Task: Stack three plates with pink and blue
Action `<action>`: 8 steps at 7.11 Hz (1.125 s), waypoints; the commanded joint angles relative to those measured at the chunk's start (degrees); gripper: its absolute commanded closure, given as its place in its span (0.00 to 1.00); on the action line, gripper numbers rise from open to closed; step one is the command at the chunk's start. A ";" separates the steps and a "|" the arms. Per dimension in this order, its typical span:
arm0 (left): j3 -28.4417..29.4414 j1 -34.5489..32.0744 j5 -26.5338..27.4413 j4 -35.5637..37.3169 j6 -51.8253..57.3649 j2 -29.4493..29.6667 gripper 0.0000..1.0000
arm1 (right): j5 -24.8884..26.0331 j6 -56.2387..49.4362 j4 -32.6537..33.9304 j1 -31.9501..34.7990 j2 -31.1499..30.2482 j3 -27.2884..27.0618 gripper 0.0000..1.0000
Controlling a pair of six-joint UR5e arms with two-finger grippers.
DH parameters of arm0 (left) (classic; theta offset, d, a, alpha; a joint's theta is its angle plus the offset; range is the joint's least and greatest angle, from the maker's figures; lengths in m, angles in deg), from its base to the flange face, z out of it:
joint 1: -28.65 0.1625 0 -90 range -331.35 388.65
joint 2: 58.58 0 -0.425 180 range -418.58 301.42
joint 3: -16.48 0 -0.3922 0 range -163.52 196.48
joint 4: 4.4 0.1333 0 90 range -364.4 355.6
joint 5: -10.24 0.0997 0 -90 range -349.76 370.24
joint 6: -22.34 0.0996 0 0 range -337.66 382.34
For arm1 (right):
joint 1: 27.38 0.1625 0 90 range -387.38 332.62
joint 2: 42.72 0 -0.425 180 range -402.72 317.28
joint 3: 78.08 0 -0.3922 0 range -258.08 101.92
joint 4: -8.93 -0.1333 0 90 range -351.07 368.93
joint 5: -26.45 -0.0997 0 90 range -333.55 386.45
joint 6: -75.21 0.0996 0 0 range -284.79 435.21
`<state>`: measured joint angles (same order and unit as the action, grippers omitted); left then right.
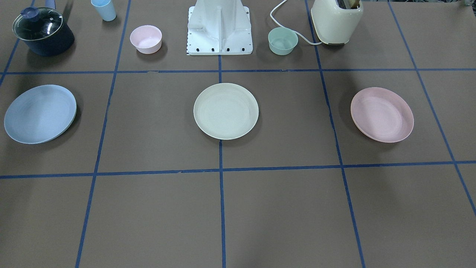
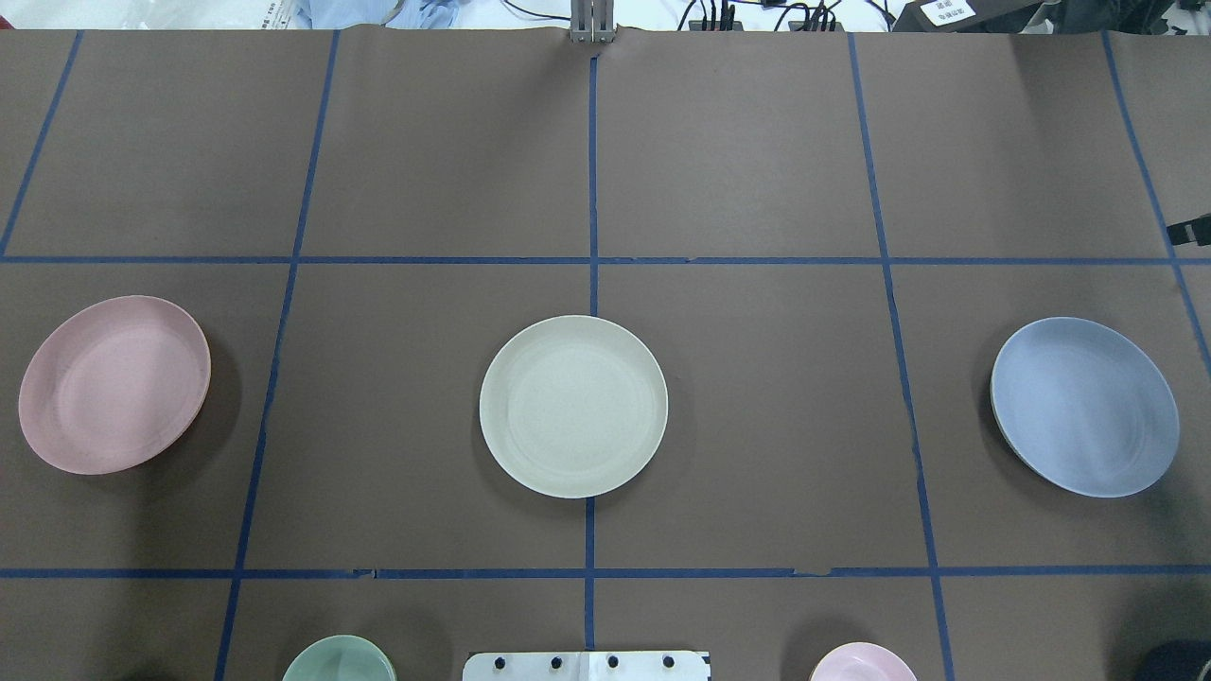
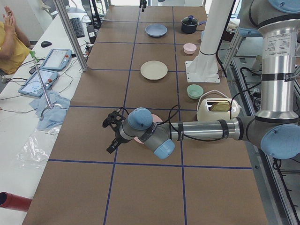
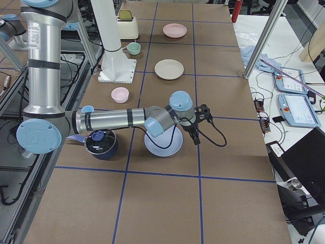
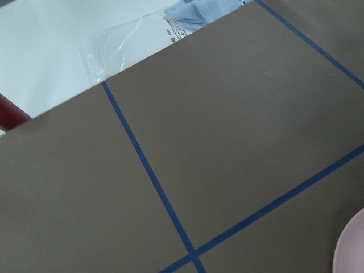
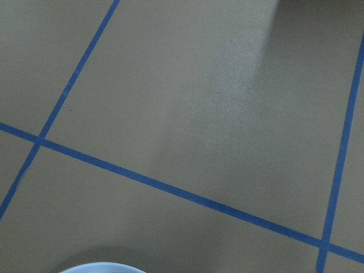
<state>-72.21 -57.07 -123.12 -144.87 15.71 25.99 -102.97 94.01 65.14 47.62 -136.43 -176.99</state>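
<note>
Three plates lie apart in a row on the brown table. The cream plate [image 1: 226, 111] [image 2: 572, 407] is in the middle. The pink plate [image 1: 382, 114] [image 2: 114, 383] is on my left side; its rim shows in the left wrist view [image 5: 352, 250]. The blue plate [image 1: 40, 113] [image 2: 1085, 407] is on my right side; its rim shows in the right wrist view [image 6: 102, 267]. My left gripper [image 3: 108, 137] hovers just past the pink plate's far side. My right gripper [image 4: 201, 124] hovers just past the blue plate [image 4: 162, 145]. Both are open.
Along the robot's side stand a dark pot with a glass lid [image 1: 41, 31], a light blue cup [image 1: 104, 9], a small pink bowl [image 1: 145, 39], the white robot base [image 1: 219, 28], a mint bowl [image 1: 283, 41] and a cream toaster [image 1: 336, 20]. An operator [image 3: 11, 42] sits beside tablets.
</note>
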 commanded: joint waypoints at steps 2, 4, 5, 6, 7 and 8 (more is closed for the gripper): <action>1.94 15.71 10.62 -14.19 -24.26 -5.20 0.00 | 1.54 3.70 -2.07 -2.32 -0.33 -0.05 0.00; 4.65 19.35 13.38 -17.53 -27.10 -5.30 0.00 | 1.37 3.79 -2.07 -2.32 -0.41 -0.14 0.00; 5.19 23.19 16.26 -19.38 -30.95 -5.30 0.01 | 1.37 3.79 -2.16 -2.32 -0.50 -0.05 0.00; 5.28 27.76 18.38 -20.53 -34.82 -5.30 0.01 | 1.28 3.88 -2.16 -2.32 -0.59 -0.05 0.00; 5.28 29.63 20.14 -21.07 -35.29 -5.30 0.07 | 1.19 3.88 -2.16 -2.32 -0.68 -0.14 0.00; 5.37 30.34 20.42 -21.07 -35.30 -5.30 0.25 | 1.10 3.88 -2.16 -2.32 -0.68 -0.14 0.00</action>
<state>-66.97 -28.79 -104.00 -165.47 -18.66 20.70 -101.76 97.87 62.99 45.30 -137.06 -177.09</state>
